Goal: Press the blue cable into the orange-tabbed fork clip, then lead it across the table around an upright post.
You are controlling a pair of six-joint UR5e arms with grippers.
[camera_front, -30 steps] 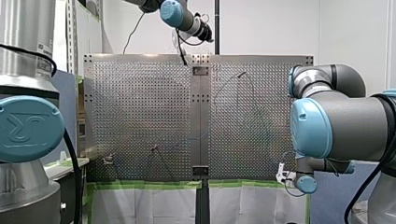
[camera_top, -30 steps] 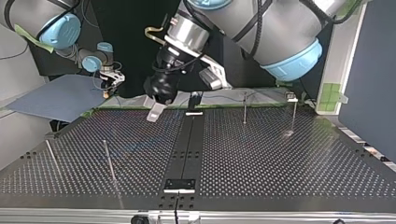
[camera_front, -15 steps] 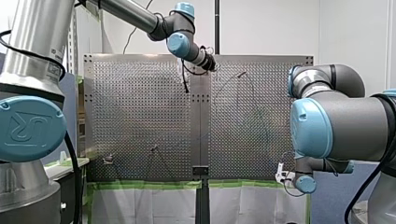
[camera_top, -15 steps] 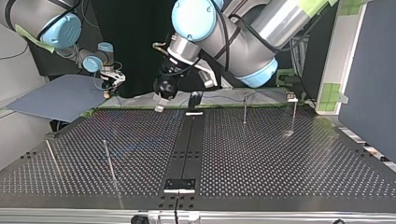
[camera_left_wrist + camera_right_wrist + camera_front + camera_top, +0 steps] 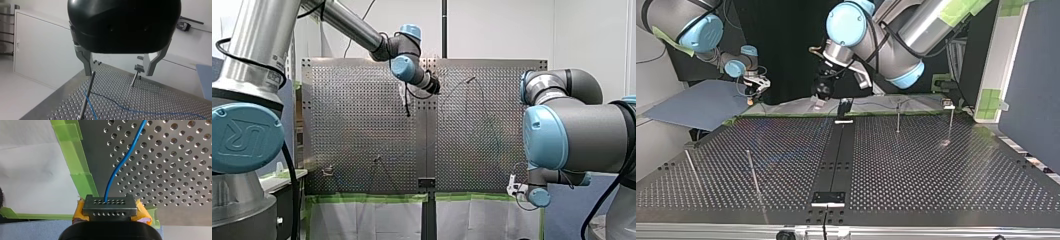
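Front view: the perforated metal tabletop [image 5: 362, 125] fills the middle, split by a dark centre strip [image 5: 427, 130]. Green tape [image 5: 372, 198] and white sheeting [image 5: 372, 220] run along its near edge. Plain white walls and a dark pole [image 5: 444, 25] stand behind it.

My left end effector [image 5: 434, 85] hangs over the far middle of the tabletop. In the left wrist view its metal fingers [image 5: 86, 62] are spread wide, released, with nothing between them. Below them a slim nearer post [image 5: 86, 97] leans up out of the holes. Further off stands a shorter post topped by a small clip [image 5: 138, 67]; I cannot tell the colour of its tab. A white cabinet [image 5: 42, 50] stands past the tabletop's edge.

My right end effector [image 5: 109, 202] sits low at the taped edge, at the front view's near right. It is clenched on the blue cable [image 5: 120, 165], which leaves its tip and snakes away over the holes. In the left wrist view the cable loops around the nearer post partway up its shaft. The top view shows a blue-grey board [image 5: 696, 105] beside the tabletop at its left.
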